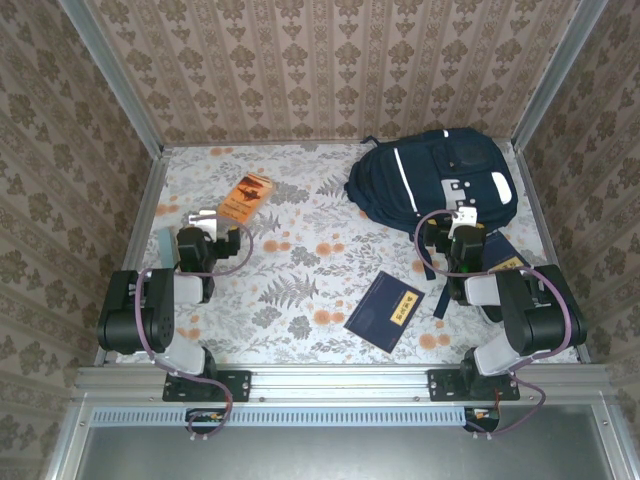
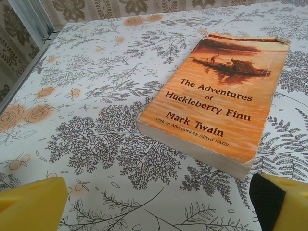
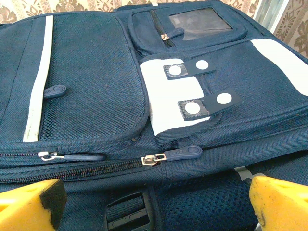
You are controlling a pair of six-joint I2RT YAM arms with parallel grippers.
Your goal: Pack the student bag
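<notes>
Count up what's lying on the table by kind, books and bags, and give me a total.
Books: 2, the orange paperback and the navy book
Bags: 1, the student bag
Total: 3 clearly seen; a dark flat shape beside the right arm is too hidden to count.

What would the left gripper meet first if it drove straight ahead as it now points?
Probably the orange paperback, lying flat on the table just ahead of the open left gripper, its near edge first. A downward tilt could reach the table sooner.
</notes>
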